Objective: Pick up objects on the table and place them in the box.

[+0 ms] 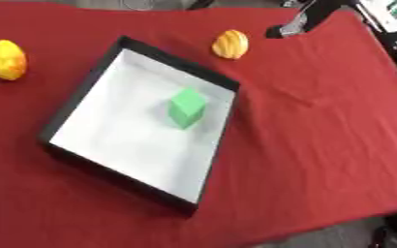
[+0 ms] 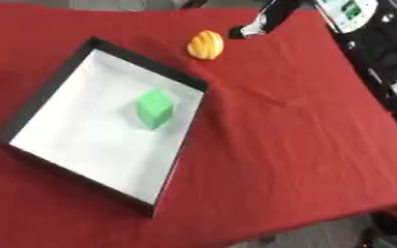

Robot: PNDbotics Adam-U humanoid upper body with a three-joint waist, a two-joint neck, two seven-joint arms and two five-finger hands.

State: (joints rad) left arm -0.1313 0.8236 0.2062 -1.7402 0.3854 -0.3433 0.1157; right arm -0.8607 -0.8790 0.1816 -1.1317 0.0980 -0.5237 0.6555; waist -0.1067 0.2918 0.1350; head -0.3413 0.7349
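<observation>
Left eye view shows a shallow black-walled box with a white floor (image 1: 66,109) lying askew on the red tablecloth (image 1: 320,145). A green cube (image 1: 186,107) already sits inside, toward the box's 3 o'clock wall. Two yellow-orange rounded objects wait outside: one (image 1: 230,44) just past the 1 o'clock corner, another (image 1: 4,59) well apart at 10 o'clock. A dark arm-like shape at 1 o'clock is my right gripper, open and empty above the table.
</observation>
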